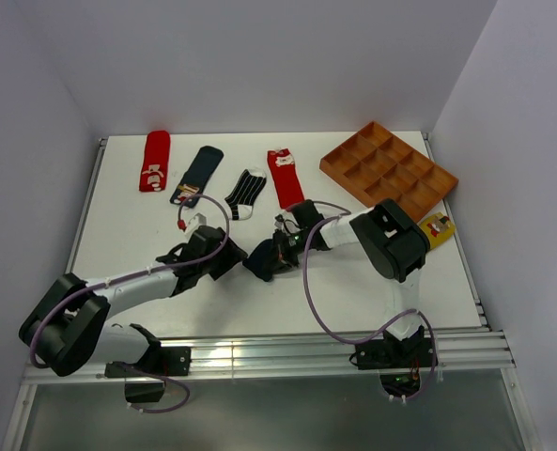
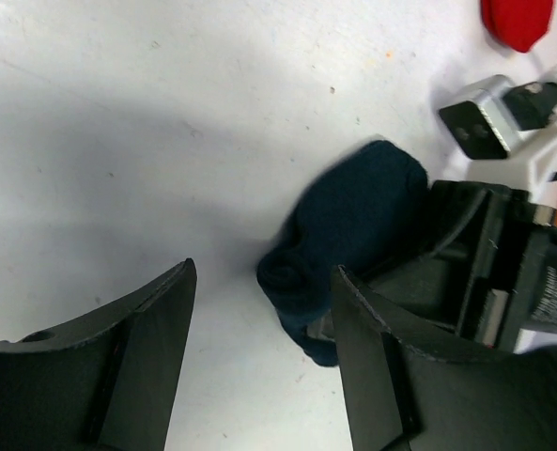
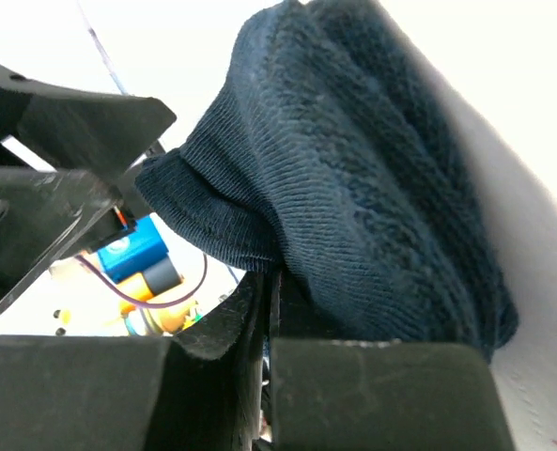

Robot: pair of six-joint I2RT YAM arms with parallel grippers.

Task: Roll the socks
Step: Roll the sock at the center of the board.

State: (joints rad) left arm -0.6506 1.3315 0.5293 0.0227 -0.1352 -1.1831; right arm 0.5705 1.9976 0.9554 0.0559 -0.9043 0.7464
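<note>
A plain navy sock (image 1: 259,262) lies bunched and partly rolled at the table's middle; it fills the right wrist view (image 3: 353,188) and shows in the left wrist view (image 2: 344,235). My right gripper (image 1: 276,252) is shut on its edge. My left gripper (image 1: 229,257) is open just left of it, jaws apart, nothing between them (image 2: 264,357). At the back lie a red sock with white marks (image 1: 153,161), a navy sock with a patch (image 1: 196,176), a black-and-white striped sock (image 1: 246,193) and a second red sock (image 1: 285,177). The mustard sock is partly in view at the right.
An orange compartment tray (image 1: 388,169) stands at the back right. The mustard sock lies beside the right arm. Grey walls close in the left, back and right; a metal rail (image 1: 306,352) runs along the near edge.
</note>
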